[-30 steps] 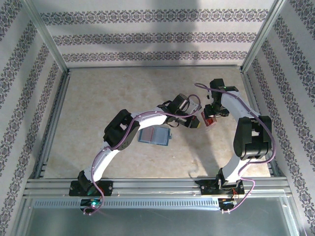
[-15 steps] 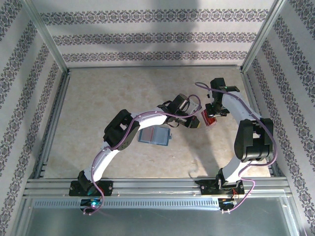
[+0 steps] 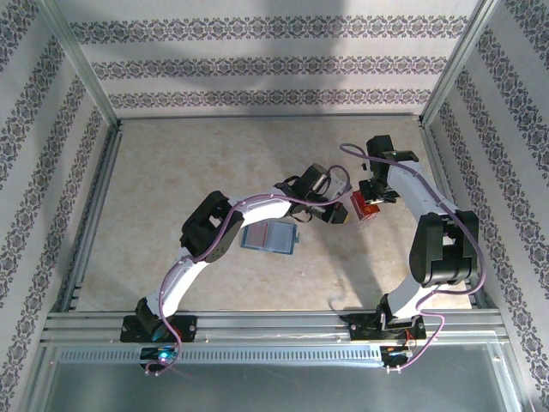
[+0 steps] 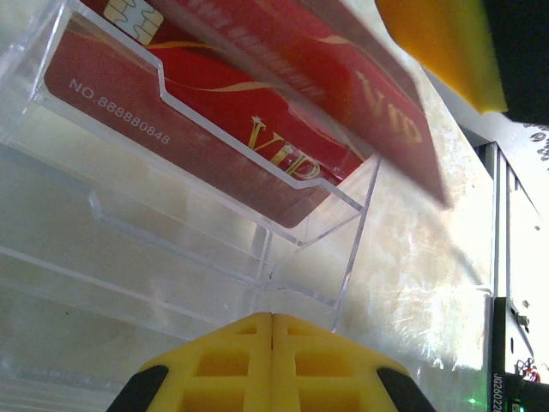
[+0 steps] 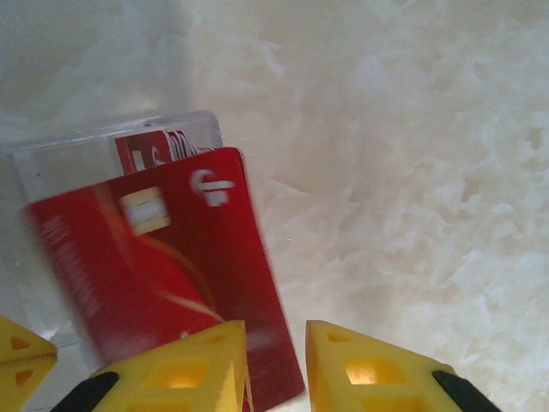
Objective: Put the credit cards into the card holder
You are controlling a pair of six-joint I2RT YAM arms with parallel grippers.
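Observation:
A red credit card (image 5: 171, 275) leans, blurred, in front of a clear acrylic stand (image 5: 51, 163). Its lower corner sits between the fingers of my right gripper (image 5: 276, 365), which stand a narrow gap apart; the card rests against the left finger. That card (image 4: 377, 112) hangs over the stand's top, and a second red card (image 4: 197, 129) stands in the stand's pocket. My left gripper (image 4: 272, 319) is shut and empty, its tips at the stand's base (image 4: 300, 292). The teal case lies open and flat under the left arm, apart from both grippers (image 3: 337, 213) (image 3: 371, 199).
The pale marbled tabletop (image 3: 189, 172) is ringed by aluminium rails and patterned walls. The left forearm (image 3: 257, 210) arches over the teal case's far edge. The two grippers work within a hand's width of each other at centre right.
My right gripper's fingers have narrowed around the red card. The right elbow has shifted slightly to the right. The left arm and the teal case have stayed put.

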